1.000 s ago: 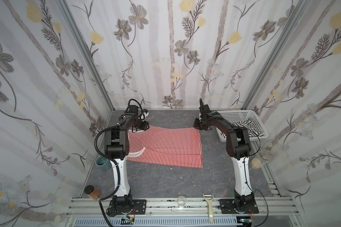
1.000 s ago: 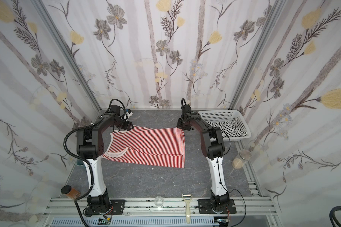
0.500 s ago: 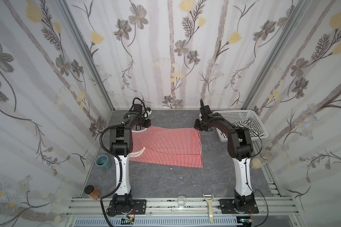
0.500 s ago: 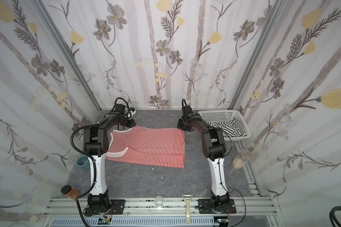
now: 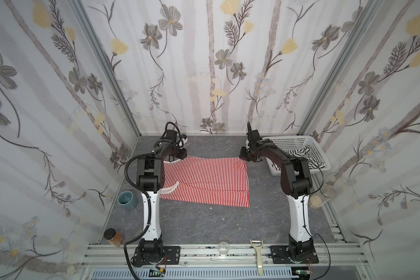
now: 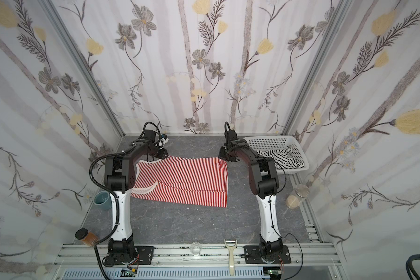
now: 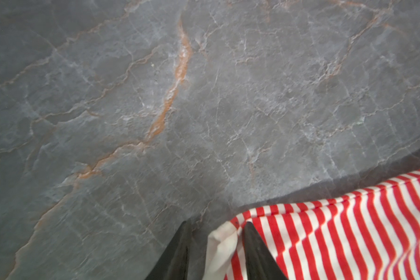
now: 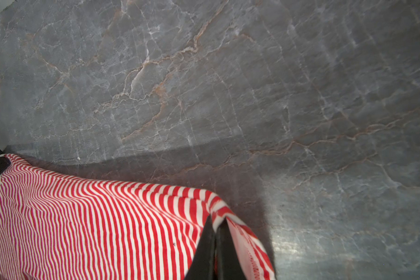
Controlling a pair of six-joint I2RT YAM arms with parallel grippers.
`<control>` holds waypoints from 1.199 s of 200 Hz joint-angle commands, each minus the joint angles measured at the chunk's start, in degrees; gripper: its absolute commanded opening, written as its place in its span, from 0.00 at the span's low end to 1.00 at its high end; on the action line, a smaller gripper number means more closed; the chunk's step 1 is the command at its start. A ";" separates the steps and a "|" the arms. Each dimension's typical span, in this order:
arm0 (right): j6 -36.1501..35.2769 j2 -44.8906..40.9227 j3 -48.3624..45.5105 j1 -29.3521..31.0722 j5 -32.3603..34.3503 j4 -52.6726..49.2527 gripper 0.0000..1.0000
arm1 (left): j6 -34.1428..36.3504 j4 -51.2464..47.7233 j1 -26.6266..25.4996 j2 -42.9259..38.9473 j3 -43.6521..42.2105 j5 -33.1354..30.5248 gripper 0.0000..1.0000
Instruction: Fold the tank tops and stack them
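Observation:
The red-and-white striped tank top lies spread on the grey table, pale-trimmed armholes to the left. My right gripper is shut on its far right corner and holds the hem slightly raised. At the far left corner my left gripper is open. The white trim lies loose between its fingers, beside one of them. The black-striped white tank top lies crumpled in the basket.
The white perforated basket stands at the far right by the right arm. A blue-grey cup and a brown jar stand at the left edge. One glass jar lies at the right edge. A peeler and small glass rest on the front rail.
The left arm's elbow has swung in toward the top, and its gripper has shifted slightly right onto the far left corner. The right gripper has kept its hold.

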 commanded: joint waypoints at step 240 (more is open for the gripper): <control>-6.01 -22.15 -25.15 -0.02 -4.02 10.90 0.00 | 0.94 1.83 1.75 -24.02 -23.32 8.32 0.03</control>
